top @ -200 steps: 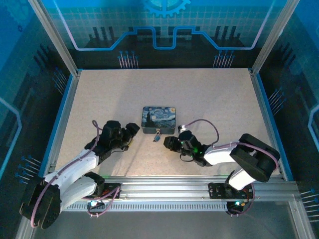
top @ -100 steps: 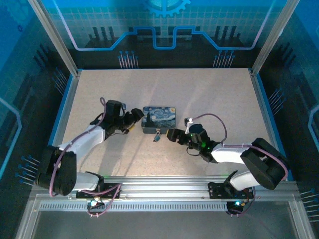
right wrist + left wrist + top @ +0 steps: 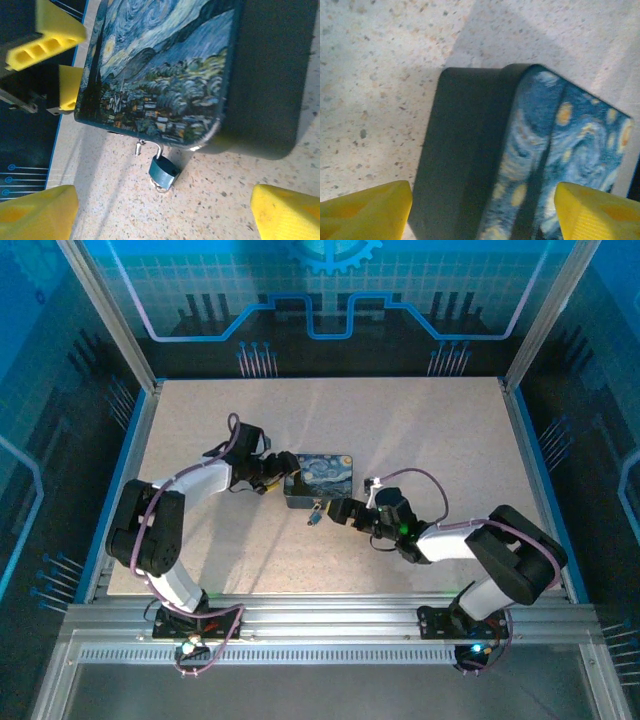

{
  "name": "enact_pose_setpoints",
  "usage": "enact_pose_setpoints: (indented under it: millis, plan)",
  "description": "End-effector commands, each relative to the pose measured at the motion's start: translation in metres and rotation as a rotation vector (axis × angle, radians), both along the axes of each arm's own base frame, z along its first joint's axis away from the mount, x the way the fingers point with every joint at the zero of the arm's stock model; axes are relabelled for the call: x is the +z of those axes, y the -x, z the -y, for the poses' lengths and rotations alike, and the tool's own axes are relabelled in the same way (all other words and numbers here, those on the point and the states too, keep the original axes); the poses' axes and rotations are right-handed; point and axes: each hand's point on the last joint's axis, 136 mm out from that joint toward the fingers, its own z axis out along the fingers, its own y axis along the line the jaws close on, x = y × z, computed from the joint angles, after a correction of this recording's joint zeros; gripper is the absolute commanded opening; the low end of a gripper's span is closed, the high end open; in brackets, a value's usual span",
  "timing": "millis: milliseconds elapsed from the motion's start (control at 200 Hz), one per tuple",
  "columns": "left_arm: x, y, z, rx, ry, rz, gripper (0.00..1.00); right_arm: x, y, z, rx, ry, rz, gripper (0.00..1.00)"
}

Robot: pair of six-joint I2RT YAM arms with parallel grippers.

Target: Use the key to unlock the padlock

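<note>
Padlock [image 3: 164, 172] is hanging off painted tin's [image 3: 320, 478] near side, middle of table [image 3: 420, 430] — right gripper [image 3: 160, 215] is hovering beside it, spread, empty; left gripper [image 3: 480, 215], also spread, is straddling tin's left end.

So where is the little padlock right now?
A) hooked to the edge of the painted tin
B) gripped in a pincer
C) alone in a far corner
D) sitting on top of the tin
A: the padlock has its shackle through a clasp at the edge of the painted tin, with its body on the table.
</note>
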Motion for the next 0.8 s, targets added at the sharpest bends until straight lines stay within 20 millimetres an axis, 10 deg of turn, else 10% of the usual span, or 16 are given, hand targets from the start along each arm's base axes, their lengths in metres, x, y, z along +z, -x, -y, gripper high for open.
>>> enact_pose_setpoints:
  millis: [0, 795]
  plan:
    - [-0.011, 0.008, -0.007, -0.009, -0.037, -0.042, 0.74, 0.017, -0.012, -0.010, 0.016, -0.043, 0.042, 0.90]
    - [-0.030, 0.079, -0.015, 0.038, -0.075, -0.079, 0.72, 0.017, -0.033, -0.012, 0.094, 0.011, 0.179, 0.91]
